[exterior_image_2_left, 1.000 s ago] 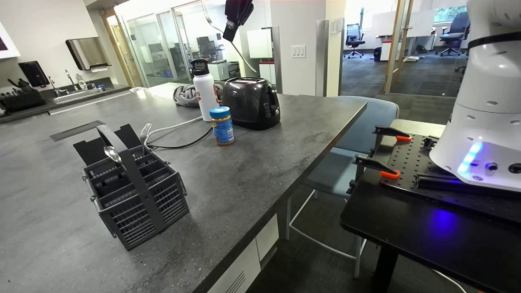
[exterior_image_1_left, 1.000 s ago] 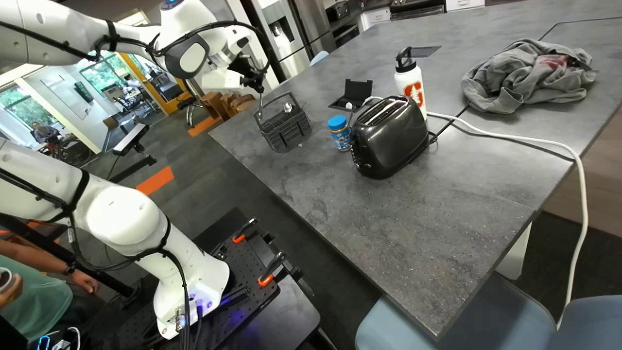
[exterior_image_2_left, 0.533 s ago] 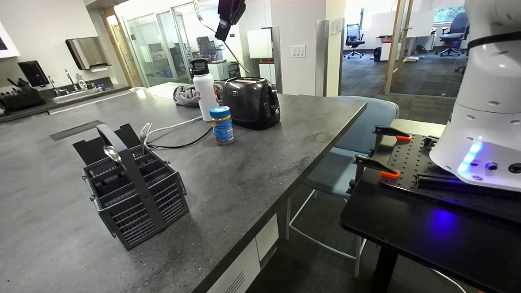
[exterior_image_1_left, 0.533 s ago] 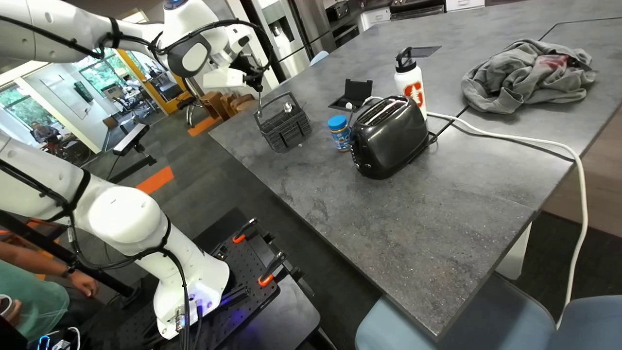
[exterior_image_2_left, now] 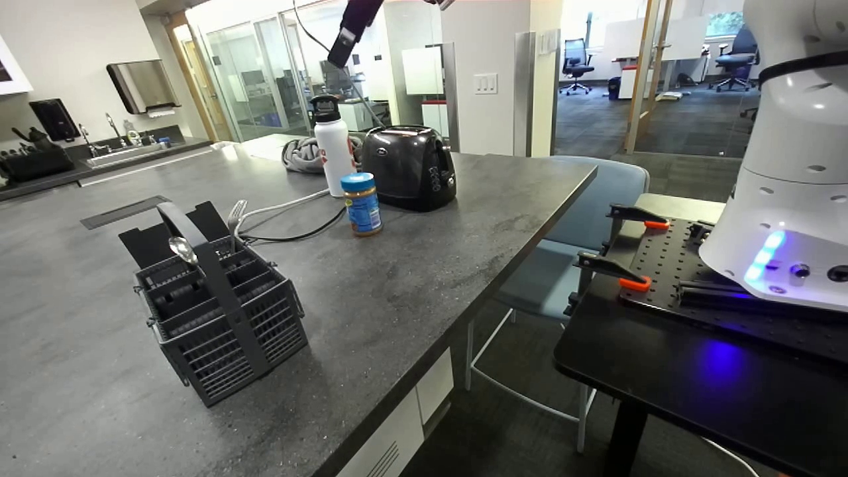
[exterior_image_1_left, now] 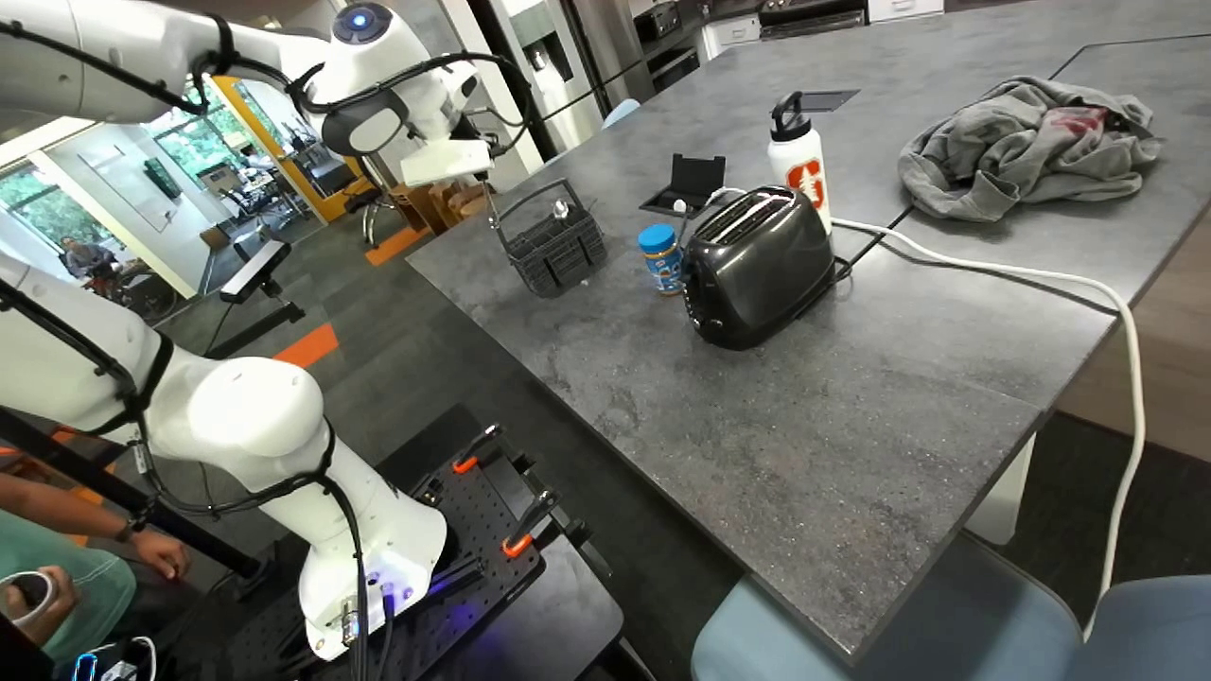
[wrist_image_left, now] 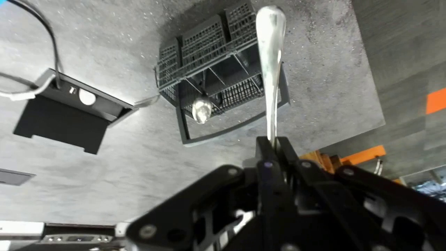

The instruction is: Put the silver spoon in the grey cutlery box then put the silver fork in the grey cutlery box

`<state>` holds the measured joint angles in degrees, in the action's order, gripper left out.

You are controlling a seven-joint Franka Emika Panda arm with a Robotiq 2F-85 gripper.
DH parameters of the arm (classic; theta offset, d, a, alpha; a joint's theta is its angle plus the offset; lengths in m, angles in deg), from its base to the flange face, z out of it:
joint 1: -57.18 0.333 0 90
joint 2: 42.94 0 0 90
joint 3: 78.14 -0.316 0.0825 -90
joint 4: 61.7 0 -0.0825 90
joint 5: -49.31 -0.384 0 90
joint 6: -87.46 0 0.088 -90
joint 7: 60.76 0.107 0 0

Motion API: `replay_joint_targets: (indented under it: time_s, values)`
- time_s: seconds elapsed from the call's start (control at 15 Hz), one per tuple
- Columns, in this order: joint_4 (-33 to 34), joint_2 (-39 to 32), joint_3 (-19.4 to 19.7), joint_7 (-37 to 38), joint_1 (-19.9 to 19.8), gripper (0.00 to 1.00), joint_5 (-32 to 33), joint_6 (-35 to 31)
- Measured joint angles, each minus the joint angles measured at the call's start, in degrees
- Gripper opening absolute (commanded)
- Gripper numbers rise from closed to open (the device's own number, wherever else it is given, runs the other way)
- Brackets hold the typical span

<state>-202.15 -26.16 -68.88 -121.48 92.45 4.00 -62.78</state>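
My gripper (wrist_image_left: 273, 141) is shut on the silver fork (wrist_image_left: 271, 45), whose handle points away from the fingers; its tines are out of view. In an exterior view the fork (exterior_image_2_left: 362, 99) hangs slanted below the raised gripper (exterior_image_2_left: 338, 58). The grey cutlery box (wrist_image_left: 205, 40) stands upright on the table, and the held handle crosses in front of its right end in the wrist view. The silver spoon (wrist_image_left: 202, 110) leans in the box, bowl up, also visible in an exterior view (exterior_image_2_left: 181, 250). Another fork (exterior_image_2_left: 236, 215) shows tines up at the box's far corner.
A blue-lidded jar (exterior_image_2_left: 362, 205), a black toaster (exterior_image_2_left: 407, 165) and a white bottle (exterior_image_2_left: 336, 156) stand together on the table. An open black flap (wrist_image_left: 62, 122) lies beside the box. Cables (exterior_image_1_left: 946, 257) cross the table. The box's handle (wrist_image_left: 226, 130) is raised.
My gripper has moved left with the fork and tilted, so the fork now slants more. The tines have gone out of sight in an exterior view. Box and spoon have stayed still.
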Motion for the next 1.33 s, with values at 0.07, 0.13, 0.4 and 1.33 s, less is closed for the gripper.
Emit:
replay_joint_targets:
  time_s: [0.07,0.13,0.4,1.33]
  values:
    - [0.28,-0.12,1.48,-4.53,1.73,0.02,-2.33,0.55]
    - [0.68,-0.35,2.94,-9.03,3.28,0.02,-4.42,1.33]
    - [4.15,-4.46,3.33,-25.67,3.05,0.07,-11.31,8.63]
    - [7.21,-12.76,-15.54,-52.97,-14.07,0.02,-32.28,9.0]
